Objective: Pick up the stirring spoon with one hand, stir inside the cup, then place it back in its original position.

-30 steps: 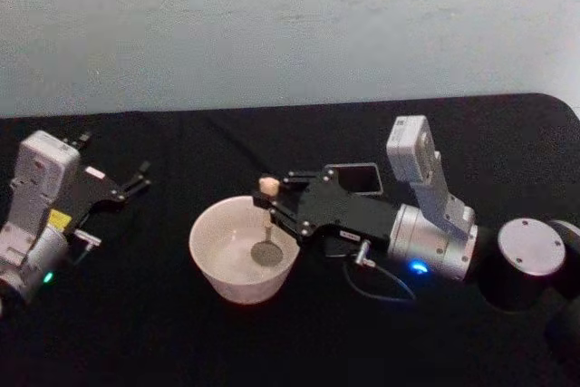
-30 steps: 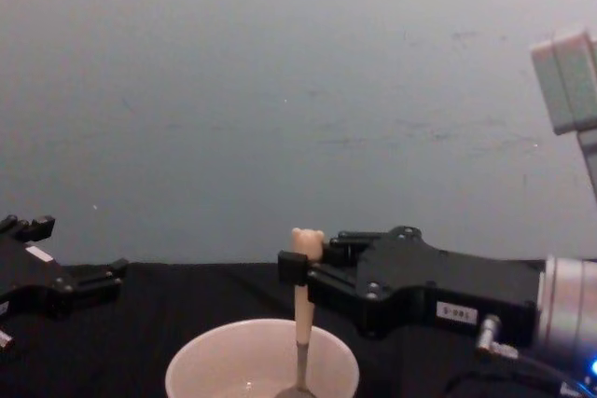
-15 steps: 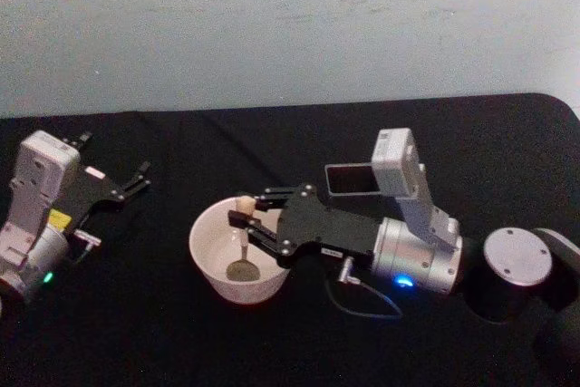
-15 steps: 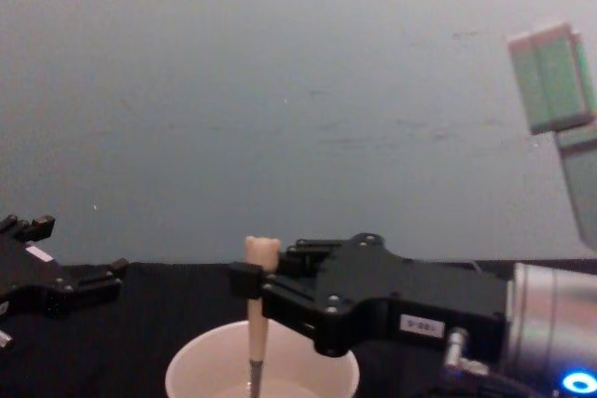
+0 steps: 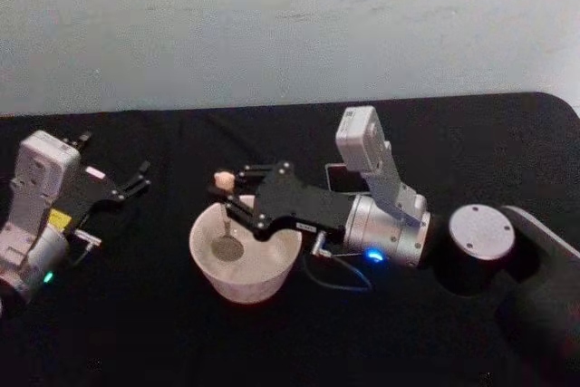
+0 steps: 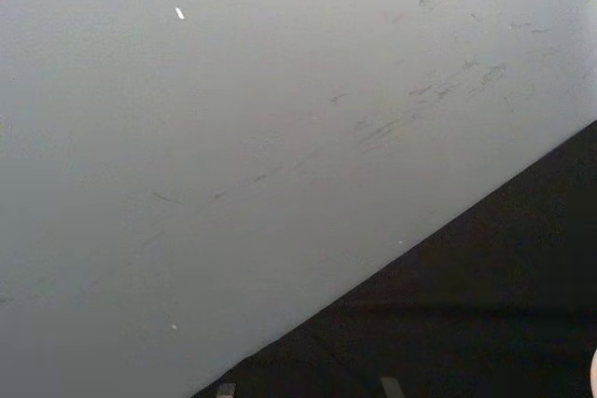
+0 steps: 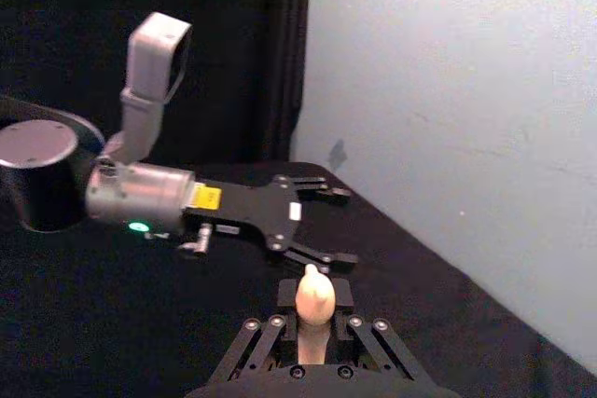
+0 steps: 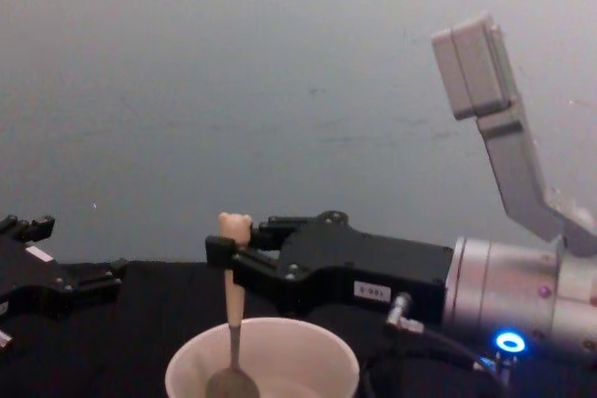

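The right gripper (image 5: 225, 189) reaches in from 3 o'clock over the cup (image 5: 207, 265). Its jaws are clamped on the stirring spoon (image 5: 222, 215) just below the little bear head. The spoon stands close to upright inside the cup, with its grey bowl low towards the 9 o'clock side.

From above, the head view places the spoon's bowl within the rim. It also catches the dark square holder (image 5: 337, 177) at about 2 o'clock from the cup, half hidden behind the gripper body. The chest view, looking from the side, gives the height instead. The bear head stands clear above the rim, the jaws grip well over it, and the handle runs down into the cup. I cannot tell whether the bowl touches the cup's floor; it looks close.

The right wrist view looks along the jaws past the bear head to the left gripper (image 7: 332, 226). That gripper hangs above the black counter (image 5: 181, 342) with its jaws apart and holding nothing. It sits at about 10 o'clock from the cup, well apart from it.

The cup stands well in from every counter edge. There is bare black cloth at its 6 o'clock and between it and the left gripper. The far edge of the counter meets the pale wall at 12 o'clock.
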### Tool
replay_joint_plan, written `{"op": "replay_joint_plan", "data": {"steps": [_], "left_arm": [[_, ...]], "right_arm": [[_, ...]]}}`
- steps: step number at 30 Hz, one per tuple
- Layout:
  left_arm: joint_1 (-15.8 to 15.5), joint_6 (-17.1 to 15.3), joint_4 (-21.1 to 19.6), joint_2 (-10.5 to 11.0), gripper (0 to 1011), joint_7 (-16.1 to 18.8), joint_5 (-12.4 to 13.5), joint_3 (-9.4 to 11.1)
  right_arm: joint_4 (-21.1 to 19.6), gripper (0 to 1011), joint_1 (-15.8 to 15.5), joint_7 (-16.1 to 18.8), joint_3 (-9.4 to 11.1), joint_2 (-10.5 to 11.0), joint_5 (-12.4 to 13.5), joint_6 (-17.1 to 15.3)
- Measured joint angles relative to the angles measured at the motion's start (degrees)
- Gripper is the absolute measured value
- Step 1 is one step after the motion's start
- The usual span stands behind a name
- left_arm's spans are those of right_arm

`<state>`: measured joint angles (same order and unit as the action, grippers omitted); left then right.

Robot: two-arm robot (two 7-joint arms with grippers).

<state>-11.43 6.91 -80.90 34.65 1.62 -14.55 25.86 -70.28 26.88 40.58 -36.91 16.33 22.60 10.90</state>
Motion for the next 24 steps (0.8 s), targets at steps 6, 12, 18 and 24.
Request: {"op": "replay_joint_plan", "data": {"steps": [6, 12, 18, 24], "left_arm": [[0.0, 0.0, 0.0, 0.0, 1001, 0.0, 0.0, 0.0], [0.0, 0.0, 0.0, 0.0, 1001, 0.0, 0.0, 0.0], [0.0, 0.0, 0.0, 0.0, 1001, 0.0, 0.0, 0.0], [0.0, 0.0, 0.0, 0.0, 1001, 0.0, 0.0, 0.0]], "right_arm": [[2.1, 211, 1.1, -0.8, 0.7, -0.5, -0.8, 0.5], [2.1, 211, 0.9, -1.1, 1.4, 0.1, -1.2, 0.5], [0.7, 211, -0.3, -1.3, 2.3, 1.4, -1.2, 0.3], [-1.6, 211, -1.9, -1.4, 3.4, 3.0, -0.5, -0.2]]}}
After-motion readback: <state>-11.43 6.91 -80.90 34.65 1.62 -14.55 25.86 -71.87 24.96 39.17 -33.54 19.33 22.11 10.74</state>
